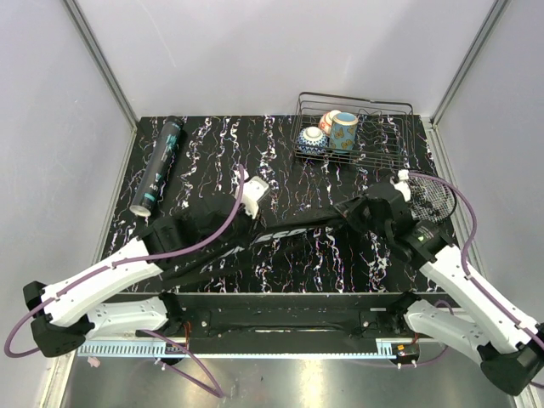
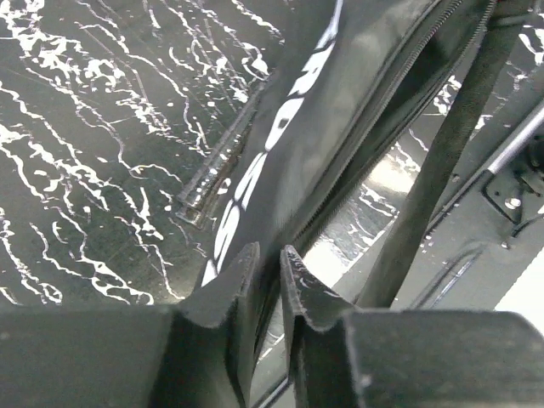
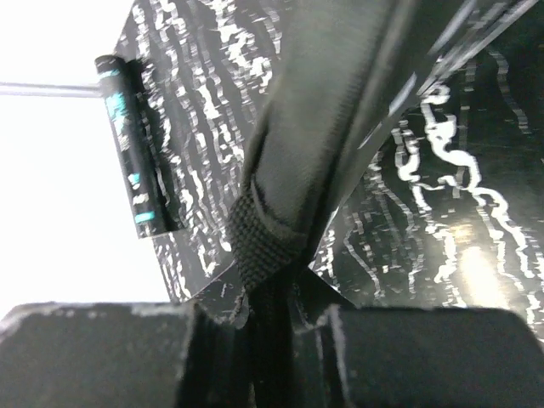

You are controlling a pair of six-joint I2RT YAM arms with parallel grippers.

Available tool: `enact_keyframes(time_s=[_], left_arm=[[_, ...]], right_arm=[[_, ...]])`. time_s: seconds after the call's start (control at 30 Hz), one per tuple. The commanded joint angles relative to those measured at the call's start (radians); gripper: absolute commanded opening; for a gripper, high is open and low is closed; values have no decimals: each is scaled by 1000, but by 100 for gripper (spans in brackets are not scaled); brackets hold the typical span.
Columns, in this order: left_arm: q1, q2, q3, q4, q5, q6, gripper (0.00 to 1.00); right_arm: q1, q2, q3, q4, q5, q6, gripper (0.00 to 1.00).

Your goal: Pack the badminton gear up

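- The long black bag [image 1: 280, 234] is held up slantwise above the middle of the surface [image 1: 212, 144]. It runs from the near left corner toward the right, with its white lettering facing up.
- The left fingers [image 2: 225, 297] stand close together at the bag's near-left stretch, beside the lettering. A fold of dark fabric by the zip runs down into the narrow slot between them. I cannot tell whether they are pinching it or merely enclosing it.
- The right fingers [image 3: 319, 348] are clenched on the bag's right end, where a woven webbing tab and the rolled fabric edge are squeezed between them.
- The racket [image 1: 432, 197] shows only its strung oval head, which lies flat near the right edge of the surface just beyond the right wrist. Its shaft is hidden under that arm.
- The dark tube [image 1: 160, 166] with teal lettering lies on its side near the left edge, well apart from the bag. Its length runs from the back toward the front.
- A wire basket [image 1: 399, 136] sits at the back, right of the middle, and holds painted cups [image 1: 333, 130].
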Motion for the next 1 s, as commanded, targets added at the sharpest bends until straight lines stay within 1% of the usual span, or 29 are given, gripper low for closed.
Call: enact_keyframes(time_s=[0.0, 0.03, 0.13, 0.17, 0.27, 0.3, 0.33, 0.37, 0.43, 0.47, 0.5, 0.53, 0.57, 0.6, 0.67, 0.77, 0.83, 0.9, 0.93, 0.97], left_arm=[[6, -48, 11, 73, 90, 26, 27], [8, -56, 6, 71, 107, 26, 38], [9, -97, 3, 60, 139, 38, 53], [11, -122, 3, 54, 141, 42, 59], [11, -165, 20, 39, 106, 31, 65], [12, -174, 28, 24, 90, 29, 66], [12, -180, 40, 16, 60, 25, 67], [12, -191, 46, 10, 41, 19, 67], [12, -198, 48, -6, -11, 23, 71], [12, -203, 48, -13, -35, 29, 77], [12, -205, 48, -30, -60, 32, 80], [12, -206, 51, -35, -112, 31, 81], [12, -209, 51, -39, -134, 34, 83], [12, -209, 48, -33, -144, 41, 85], [12, -200, 37, -12, -178, 66, 90], [12, -139, 31, -4, -293, 94, 89], [15, -104, 11, 5, -371, 111, 85], [38, -85, 14, 1, -359, 108, 75], [52, -85, 11, 8, -323, 100, 71], [71, -90, 3, 20, -297, 89, 63]], right_arm=[[139, 46, 186, 22, 76, -12, 0], [189, 82, 212, 22, 99, -21, 0], [241, 155, 300, 50, 101, -81, 0], [257, 180, 318, 85, 94, -103, 0], [265, 290, 416, 117, 40, -216, 0], [266, 321, 473, 120, 37, -271, 0], [265, 379, 499, 120, 37, -296, 0], [263, 404, 524, 119, 38, -339, 0], [265, 480, 608, 122, 25, -385, 0], [265, 507, 642, 111, 18, -431, 0], [263, 558, 695, 110, 14, -451, 0], [263, 585, 722, 108, -1, -475, 0], [263, 609, 746, 98, -9, -510, 0], [263, 655, 794, 93, -20, -521, 0], [263, 692, 834, 85, -48, -543, 0], [265, 746, 894, 90, -103, -577, 0], [263, 772, 918, 97, -144, -603, 0], [258, 794, 938, 104, -179, -658, 0], [255, 798, 943, 107, -216, -678, 0], [239, 804, 946, 114, -235, -708, 0]])
